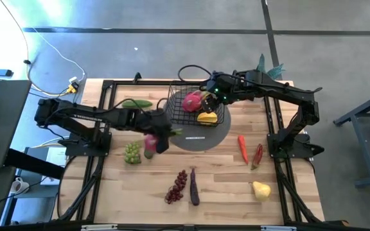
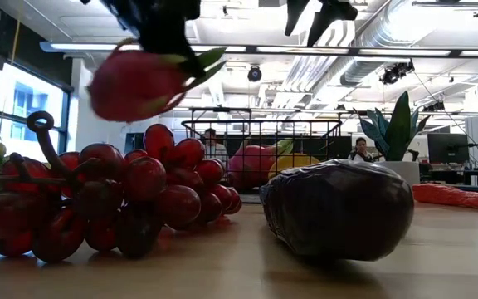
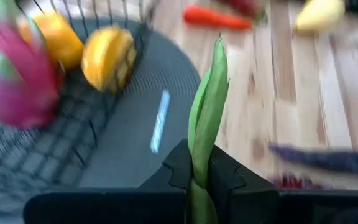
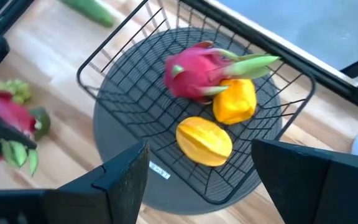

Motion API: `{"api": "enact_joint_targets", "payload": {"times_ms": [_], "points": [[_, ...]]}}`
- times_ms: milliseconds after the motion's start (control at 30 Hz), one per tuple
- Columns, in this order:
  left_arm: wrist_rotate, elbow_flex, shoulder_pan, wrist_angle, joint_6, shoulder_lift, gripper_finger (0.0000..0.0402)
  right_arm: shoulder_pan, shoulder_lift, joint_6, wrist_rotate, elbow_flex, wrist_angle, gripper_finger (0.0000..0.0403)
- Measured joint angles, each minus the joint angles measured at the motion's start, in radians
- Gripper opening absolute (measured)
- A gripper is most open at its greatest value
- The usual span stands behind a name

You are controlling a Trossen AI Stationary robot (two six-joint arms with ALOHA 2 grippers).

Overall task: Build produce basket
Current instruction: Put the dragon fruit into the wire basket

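Overhead, left fingers [image 3: 197, 180] grip a dragon fruit [image 1: 150, 142] above the wooden table [image 1: 223, 183]; right fingers [image 4: 197, 180] open.

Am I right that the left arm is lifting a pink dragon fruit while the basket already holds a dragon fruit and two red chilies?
Not quite. The left gripper does hold a pink dragon fruit off the table, and the basket does hold another dragon fruit. But beside it lie two yellow fruits, not chilies, as the right wrist view shows. The red chilies lie on the table.
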Motion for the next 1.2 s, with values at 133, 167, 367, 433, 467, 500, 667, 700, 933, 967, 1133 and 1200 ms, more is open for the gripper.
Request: {"api": "enact_joint_targets", "payload": {"times_ms": [133, 167, 367, 433, 467, 500, 667, 700, 933, 967, 1133, 1200], "points": [[0.016, 0.0, 0.042, 0.063, 0.025, -0.002, 0.0006, 0.0, 0.0, 0.042, 0.039, 0.0, -0.001, 0.0263], [0.024, 0.0, 0.054, 0.087, 0.025, -0.002, 0.0006, 0.0, 0.0, 0.056, 0.048, 0.0, -0.002, 0.0263], [0.055, 0.0, 0.11, 0.257, 0.025, -0.002, 0.0006, 0.0, 0.0, 0.108, 0.087, 0.0, -0.02, 0.0263], [0.055, 0.0, 0.127, 0.315, 0.025, -0.002, 0.0006, 0.0, 0.0, 0.112, 0.097, 0.0, -0.024, 0.0264], [0.055, 0.0, 0.137, 0.346, 0.025, -0.002, 0.0006, 0.0, 0.0, 0.112, 0.103, 0.0, -0.028, 0.0263], [0.055, 0.0, 0.146, 0.378, 0.024, -0.002, 0.0006, 0.0, 0.0, 0.112, 0.107, 0.0, -0.029, 0.0263], [0.051, 0.0, 0.192, 0.505, 0.006, -0.002, 0.0006, -0.001, 0.0, 0.106, 0.111, 0.0, -0.035, 0.0263], [0.049, 0.0, 0.201, 0.524, 0.005, -0.002, 0.0006, -0.001, 0.0, 0.105, 0.111, 0.0, -0.035, 0.0263], [-0.007, 0.0, 0.254, 0.615, -0.009, -0.002, 0.0006, -0.001, 0.0, 0.061, 0.111, 0.0, -0.035, 0.0264], [-0.008, 0.0, 0.261, 0.626, -0.012, -0.002, 0.0006, -0.001, 0.0, 0.055, 0.111, 0.0, -0.035, 0.0263], [-0.061, 0.0, 0.286, 0.643, -0.02, 0.0, 0.0008, -0.001, 0.0, 0.051, 0.111, 0.0, -0.035, 0.0264], [-0.089, 0.0, 0.289, 0.651, -0.021, 0.015, 0.0008, -0.001, 0.0, 0.051, 0.111, 0.0, -0.035, 0.0263]]}}
